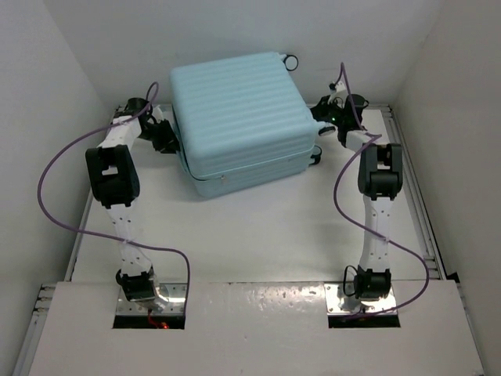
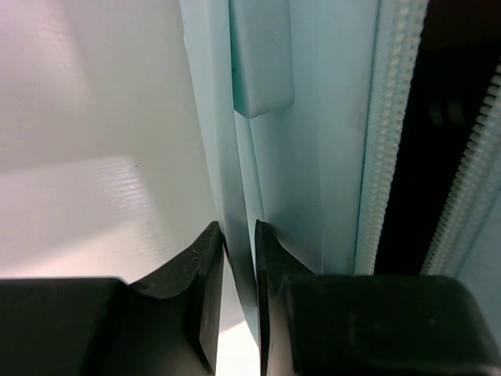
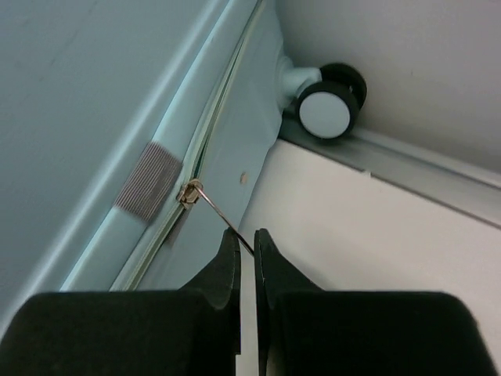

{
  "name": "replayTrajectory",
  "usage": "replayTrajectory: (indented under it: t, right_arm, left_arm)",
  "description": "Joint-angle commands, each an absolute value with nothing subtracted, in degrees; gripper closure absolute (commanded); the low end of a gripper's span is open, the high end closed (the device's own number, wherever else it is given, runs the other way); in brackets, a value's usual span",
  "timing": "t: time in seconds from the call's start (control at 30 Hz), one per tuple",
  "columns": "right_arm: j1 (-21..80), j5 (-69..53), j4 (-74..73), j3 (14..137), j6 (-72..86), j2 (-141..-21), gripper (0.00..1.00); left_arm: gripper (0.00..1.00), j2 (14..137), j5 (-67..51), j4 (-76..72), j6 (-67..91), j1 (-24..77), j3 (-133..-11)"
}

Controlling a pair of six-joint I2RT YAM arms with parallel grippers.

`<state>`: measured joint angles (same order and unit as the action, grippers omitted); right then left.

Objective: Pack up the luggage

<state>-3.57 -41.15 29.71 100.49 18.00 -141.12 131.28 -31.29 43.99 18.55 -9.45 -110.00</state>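
Two claws in play, one per flank. From above: suitcase [image 1: 239, 121] lying flat, lid down, sandwiched between left claw [image 1: 171, 142] and right claw [image 1: 327, 116], close against both.

Over to the left wrist: fingers [image 2: 207, 266] nipped onto a thin lip of the shell, with zipper teeth [image 2: 387, 133] gaping just right of the grip. Likely to slip off so slim an edge under a hard tug.

Right wrist now: clamped tight on the zipper pull [image 3: 223, 219], slider just ahead-left, wheel [image 3: 329, 106] farther ahead-right. Risk here: dragging off-line, jamming the teeth or losing the tab.
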Motion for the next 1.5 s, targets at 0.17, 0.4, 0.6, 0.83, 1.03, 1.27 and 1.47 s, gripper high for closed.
replayTrajectory:
  t: [0.17,0.4,0.6,0.83,1.03,1.27,1.47]
  right_arm:
    - [-6.1,-17.7,33.4,114.4,14.1,-148.5,1.0]
    - [-4.7,-25.0,38.6,100.7,15.7,-139.9,0.7]
    - [-4.5,-33.6,42.4,86.6,18.7,-128.7,0.33]
    - [-4.3,-35.8,42.5,81.6,18.4,-124.7,0.27]
    - [-4.7,-35.5,40.7,87.0,18.5,-127.5,0.32]
    - [-3.4,-49.6,43.2,80.4,15.0,-120.1,0.52]
    - [-0.4,-65.5,29.6,68.7,-3.0,-107.3,0.57]
  left_arm:
    - [1.0,139.6,-12.3,28.9,10.5,-13.5,-110.8]
    - [0.63,131.1,-20.4,22.3,10.5,-11.7,-105.6]
    - [0.2,116.6,-30.3,10.3,14.0,-11.7,-91.5]
    - [0.09,101.2,-43.7,-4.2,24.0,-15.5,-77.8]
    - [0.09,96.3,-41.6,-4.7,24.8,-16.8,-73.1]
    - [0.09,95.1,-29.9,2.2,19.4,-16.1,-73.3]
    - [0.1,94.6,-25.4,6.1,15.7,-14.8,-75.6]
